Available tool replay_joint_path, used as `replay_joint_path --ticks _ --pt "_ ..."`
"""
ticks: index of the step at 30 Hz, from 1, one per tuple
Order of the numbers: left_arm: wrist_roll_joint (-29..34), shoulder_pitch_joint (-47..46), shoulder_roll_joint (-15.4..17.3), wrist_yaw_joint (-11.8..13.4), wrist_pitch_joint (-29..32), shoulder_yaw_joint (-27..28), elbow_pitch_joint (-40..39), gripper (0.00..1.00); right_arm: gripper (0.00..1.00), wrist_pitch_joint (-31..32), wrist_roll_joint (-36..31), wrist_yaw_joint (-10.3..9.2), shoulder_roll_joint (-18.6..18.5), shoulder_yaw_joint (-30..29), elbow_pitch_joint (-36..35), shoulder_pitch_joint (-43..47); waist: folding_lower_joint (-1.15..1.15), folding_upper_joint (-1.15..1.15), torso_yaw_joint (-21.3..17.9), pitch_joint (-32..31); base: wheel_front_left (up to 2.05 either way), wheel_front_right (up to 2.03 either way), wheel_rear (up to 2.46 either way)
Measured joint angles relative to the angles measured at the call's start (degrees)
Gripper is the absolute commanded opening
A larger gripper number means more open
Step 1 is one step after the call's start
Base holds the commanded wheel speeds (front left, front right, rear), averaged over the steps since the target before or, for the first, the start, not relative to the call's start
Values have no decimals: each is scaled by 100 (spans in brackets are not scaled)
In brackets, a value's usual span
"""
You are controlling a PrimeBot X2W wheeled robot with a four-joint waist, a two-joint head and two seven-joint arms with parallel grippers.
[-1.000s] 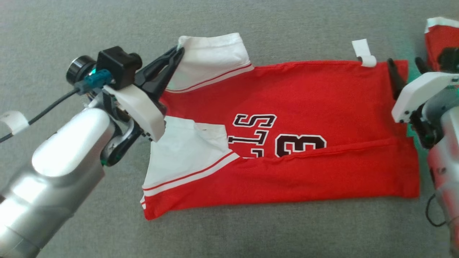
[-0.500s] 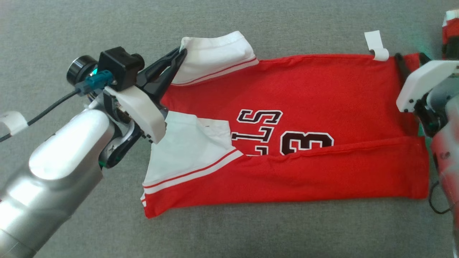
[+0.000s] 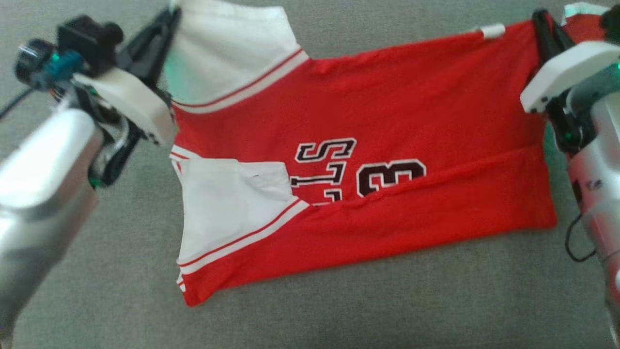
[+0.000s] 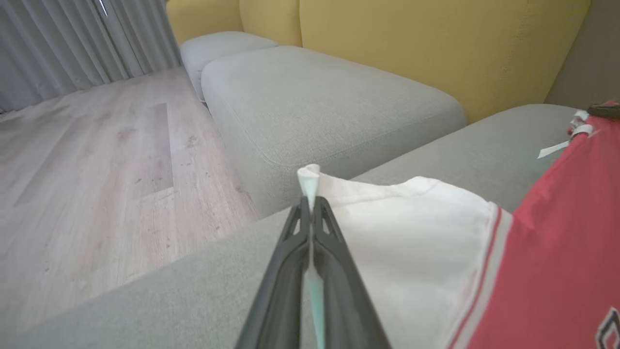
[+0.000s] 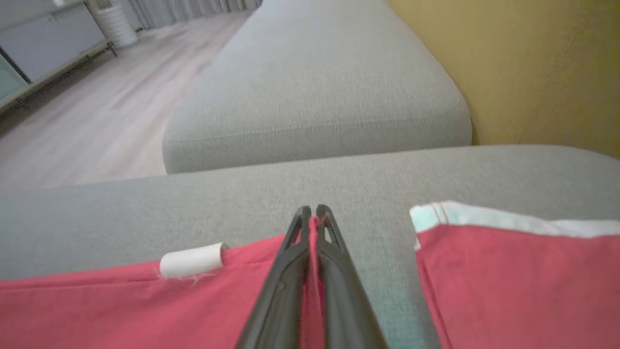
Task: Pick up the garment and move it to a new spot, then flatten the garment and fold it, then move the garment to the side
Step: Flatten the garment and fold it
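The shirt (image 3: 397,121) is red, with white sleeves (image 3: 227,53) edged by thin red stripes and black lettering (image 3: 325,149) outlined in white at centre frame. A white tag (image 3: 492,31) sits at its upper right edge. The cushion (image 3: 339,310) beneath is grey; the backrest (image 4: 411,43) is yellow and the floor (image 4: 97,169) pale brown.

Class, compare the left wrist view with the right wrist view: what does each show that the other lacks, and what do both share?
Left wrist view: left gripper shut on the white sleeve. Right wrist view: right gripper close up, shut on the red hem; a grey cabinet. Both: the red garment, grey cushions, yellow backrest, wooden floor, grey curtains.
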Motion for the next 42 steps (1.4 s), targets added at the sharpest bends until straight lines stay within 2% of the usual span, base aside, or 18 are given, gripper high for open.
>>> replay_joint_path --ticks 6,13,18,21,27,35,42 --pt "105 -489 -44 -53 -190 81 482 0 0 -237 367 0 -10 264 -302 -182 0 0 -95 94 0 0 0" --pt "270 -1122 -310 -248 -552 168 1227 0 0 -686 733 0 -13 377 -365 -533 1 0 -145 168 0 0 0" --pt "291 -1119 -438 -372 -730 85 1532 0 0 -749 1001 0 -48 617 -334 -500 0 0 -95 82 0 0 0" --pt "289 -856 -447 -448 -793 -48 1543 0 0 -717 1285 0 -214 867 -374 -333 0 0 -36 -59 0 0 0" --pt "5 -130 -349 -504 -634 -234 1080 0 0 -431 1827 0 -480 1223 -584 238 -1 0 62 -326 0 0 0" --pt "-332 735 188 -535 -18 -475 27 0 0 166 2328 0 -961 1752 -903 840 -1 0 217 -662 0 0 0" --pt "-626 1247 611 -391 519 -633 -805 0 0 588 2603 0 -1296 2058 -1022 1183 -1 0 291 -845 0 0 0"
